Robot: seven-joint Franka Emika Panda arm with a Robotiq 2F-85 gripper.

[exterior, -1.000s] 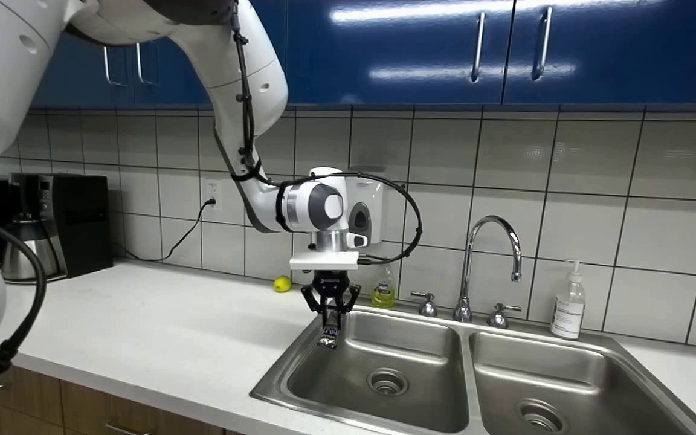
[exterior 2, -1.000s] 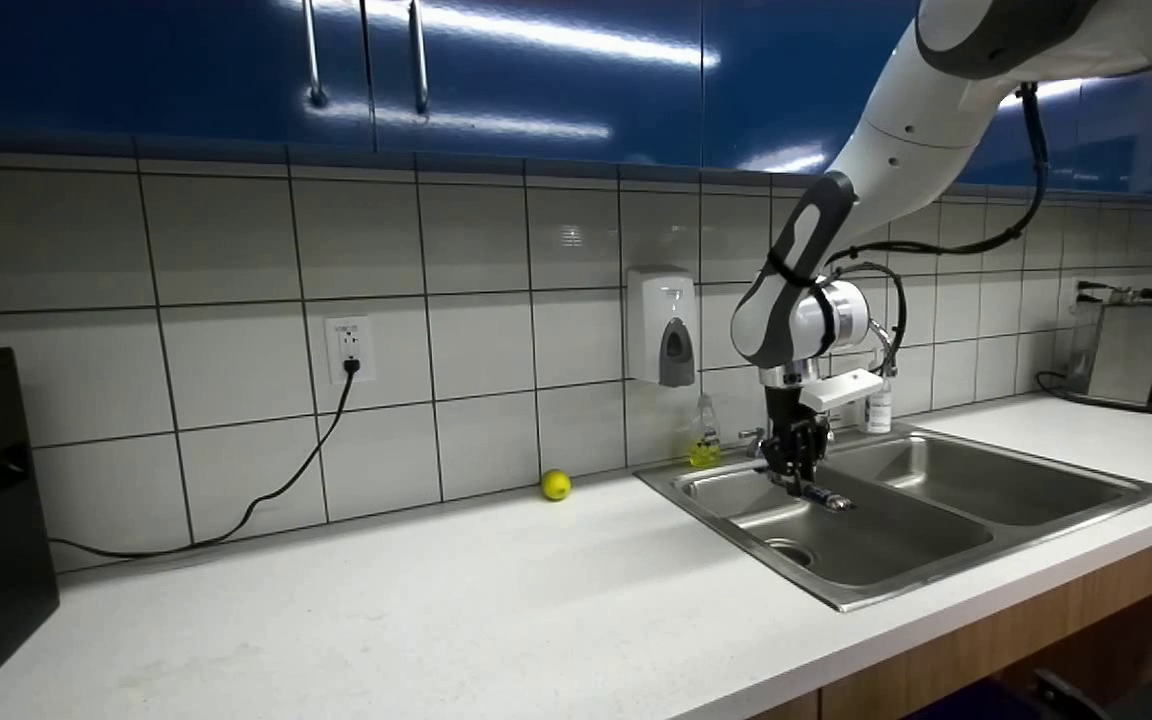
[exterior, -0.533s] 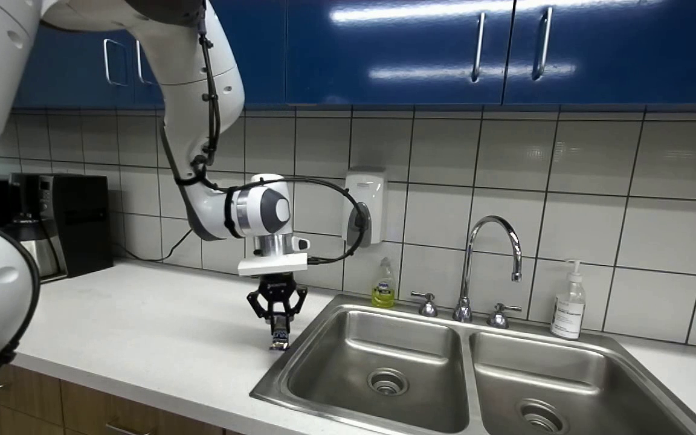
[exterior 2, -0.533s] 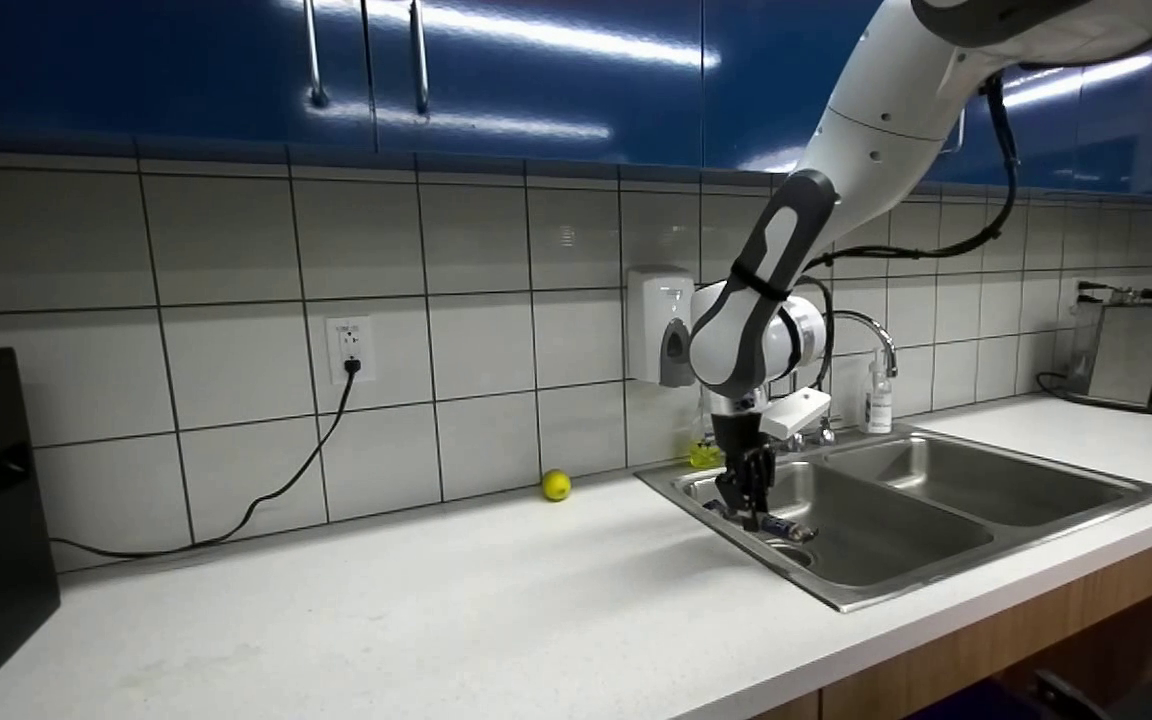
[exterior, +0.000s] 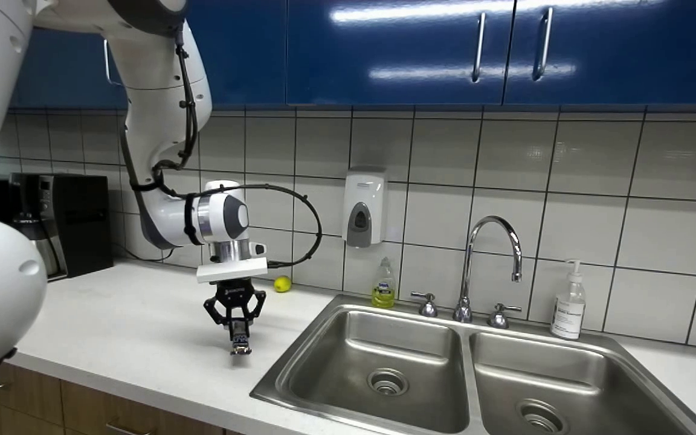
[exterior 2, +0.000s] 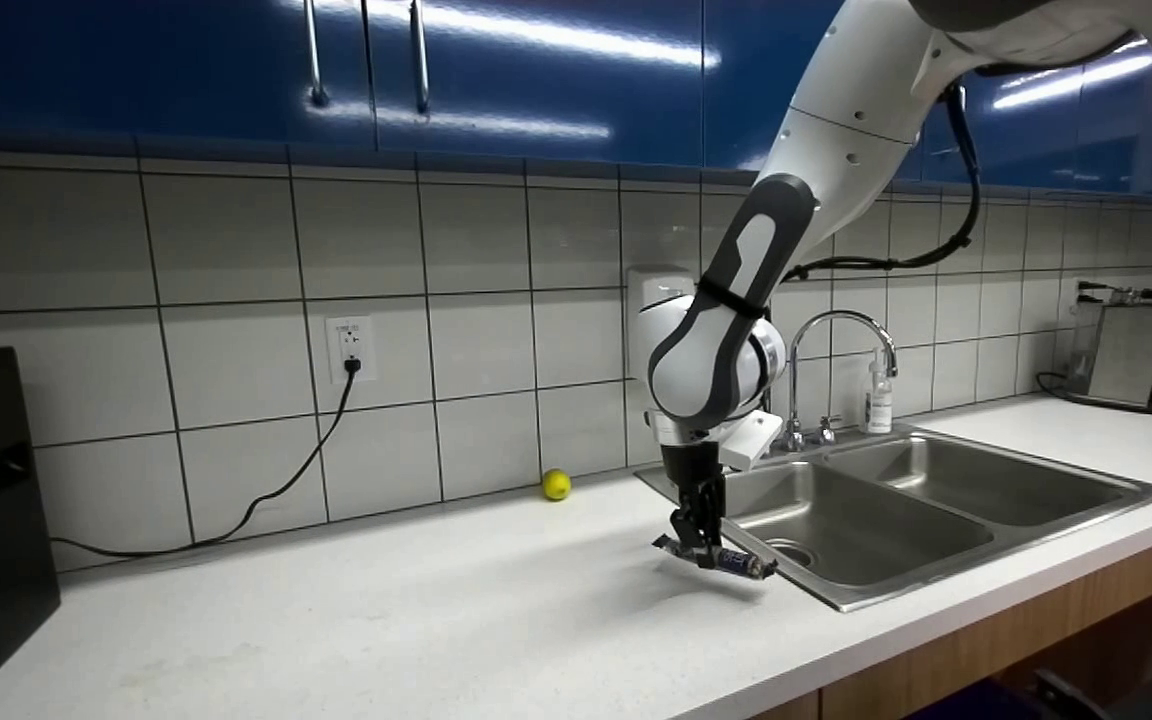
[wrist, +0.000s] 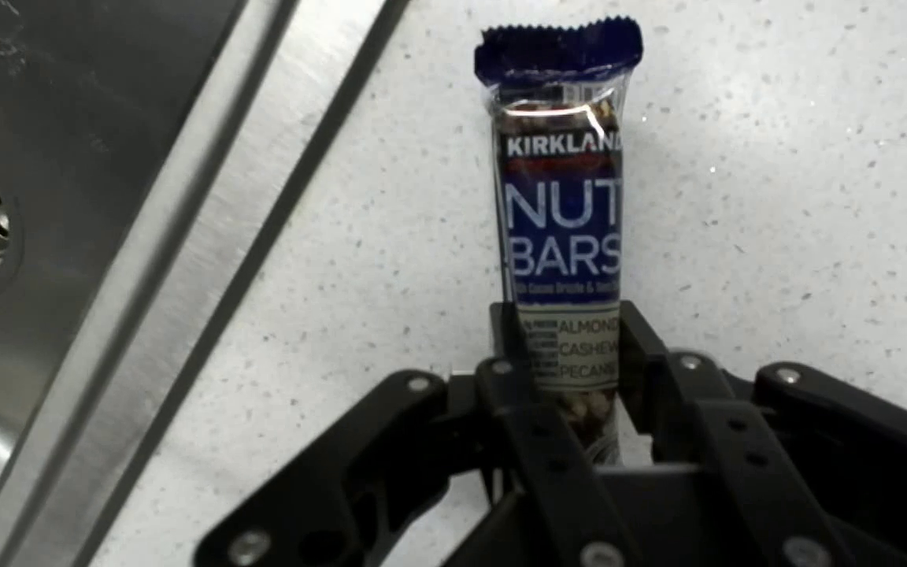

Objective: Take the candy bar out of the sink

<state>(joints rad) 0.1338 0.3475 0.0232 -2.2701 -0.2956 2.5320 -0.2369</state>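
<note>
The candy bar is a dark blue wrapped nut bar (wrist: 564, 228). My gripper (wrist: 568, 346) is shut on its lower half, and the blue end sticks out past the fingertips. In both exterior views the gripper (exterior: 239, 329) (exterior 2: 704, 555) points down over the white counter, beside the sink. The bar (exterior: 240, 346) (exterior 2: 744, 566) lies level just above the counter, with a faint shadow under it. The steel double sink (exterior: 467, 377) (exterior 2: 841, 603) is next to it, and its rim (wrist: 241, 181) runs diagonally at the left of the wrist view.
A yellow-green ball (exterior: 282, 284) (exterior 2: 556, 485) sits on the counter by the tiled wall. A dish soap bottle (exterior: 383, 291), a chrome faucet (exterior: 466, 272) and a pump bottle (exterior: 568, 311) stand behind the sink. A black machine (exterior: 85, 220) stands farther along the counter.
My gripper has carried the bar from over the near bowl, across the sink rim, to over the counter. It is also lower, close to the counter. The ball has not moved.
</note>
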